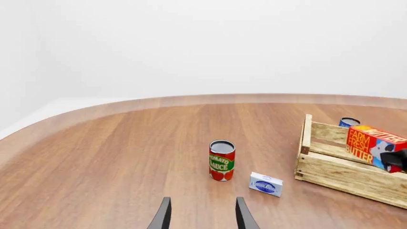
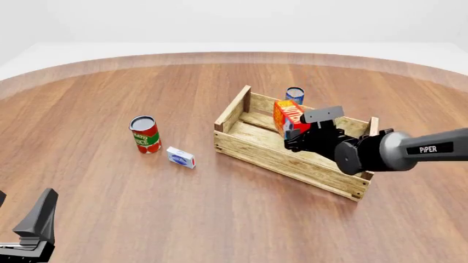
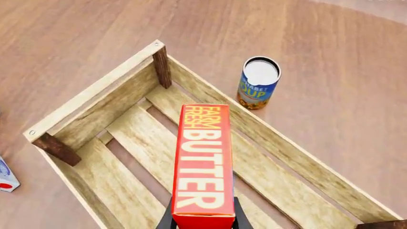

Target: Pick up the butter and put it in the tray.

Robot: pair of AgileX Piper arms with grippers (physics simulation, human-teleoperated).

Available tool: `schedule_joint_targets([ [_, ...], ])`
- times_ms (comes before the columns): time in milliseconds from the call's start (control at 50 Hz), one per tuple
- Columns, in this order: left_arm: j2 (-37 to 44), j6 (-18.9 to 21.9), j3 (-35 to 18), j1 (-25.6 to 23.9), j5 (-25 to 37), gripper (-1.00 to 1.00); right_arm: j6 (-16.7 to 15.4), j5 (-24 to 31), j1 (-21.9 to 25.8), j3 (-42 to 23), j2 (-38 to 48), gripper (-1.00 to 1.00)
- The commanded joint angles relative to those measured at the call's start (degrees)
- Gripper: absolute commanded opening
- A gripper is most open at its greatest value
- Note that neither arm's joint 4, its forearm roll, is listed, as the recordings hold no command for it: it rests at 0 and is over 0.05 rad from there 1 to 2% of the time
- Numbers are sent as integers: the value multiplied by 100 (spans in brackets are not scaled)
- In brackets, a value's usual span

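Note:
The butter (image 2: 286, 116), a red box with an orange printed face, stands upright over the inside of the tray (image 2: 278, 159), the big light-wood slatted crate right of centre. My right gripper (image 2: 295, 133) is shut on the butter's near end. In the right wrist view the butter (image 3: 202, 162) stretches away from the right gripper (image 3: 202, 220) above the tray's slats (image 3: 137, 136); whether it touches them I cannot tell. The left wrist view shows butter (image 1: 371, 142) and tray (image 1: 337, 174) from the side. My left gripper (image 2: 26, 197) hangs open at the near left, its fingers (image 1: 163, 215) holding nothing.
A tomato sauce can (image 2: 144, 134) and a small white-and-blue box (image 2: 180, 157) stand left of the tray. A blue soup can (image 2: 295, 95) stands just beyond the tray's far wall. The table's curved edge runs along the back.

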Motion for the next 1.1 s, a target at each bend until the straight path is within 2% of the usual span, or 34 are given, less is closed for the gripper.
schedule_joint_targets([
  [20, 0, 0, 0, 0, 0, 100, 155, -78, 29, -60, 24, -100],
  [420, 0, 0, 0, 0, 0, 100, 232, -34, -25, -95, 89, -100],
  [440, 0, 0, 0, 0, 0, 100, 215, -9, -17, -118, 112, 100],
  [520, 0, 0, 0, 0, 0, 100, 311, -22, 1, -104, 95, 100],
  [1100, 0, 0, 0, 0, 0, 100, 256, 6, -33, 25, -134, 100],
])
